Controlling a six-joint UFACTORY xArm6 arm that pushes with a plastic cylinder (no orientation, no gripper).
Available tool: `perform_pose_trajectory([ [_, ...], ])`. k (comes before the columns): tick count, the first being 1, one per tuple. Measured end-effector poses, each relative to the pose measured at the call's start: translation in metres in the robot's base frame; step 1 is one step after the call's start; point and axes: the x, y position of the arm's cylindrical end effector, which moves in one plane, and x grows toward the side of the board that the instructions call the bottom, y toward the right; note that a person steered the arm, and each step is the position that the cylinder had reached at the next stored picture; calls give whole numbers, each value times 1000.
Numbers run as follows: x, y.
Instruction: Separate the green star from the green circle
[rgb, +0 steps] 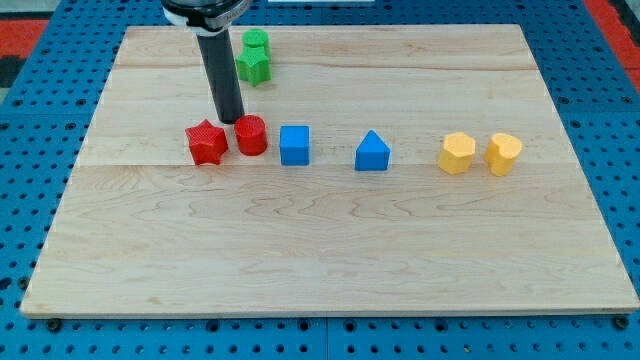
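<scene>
My tip (229, 121) sits between red star (206, 142) and red cylinder (250, 135) — a bare rod, holding nothing. Green star (253, 66) touches green circle (257, 42), toward the view's top, apart from my tip.

Green circle (257, 41) touching green star (253, 66).

Straight dark cylindrical rod under a black-and-silver collar, my tip (229, 121) blunt, plain.
</scene>
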Motion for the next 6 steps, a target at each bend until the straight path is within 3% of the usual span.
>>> perform_pose_trajectory([
  [3,3,28],
  [5,-95,69],
  [6,-114,14],
])
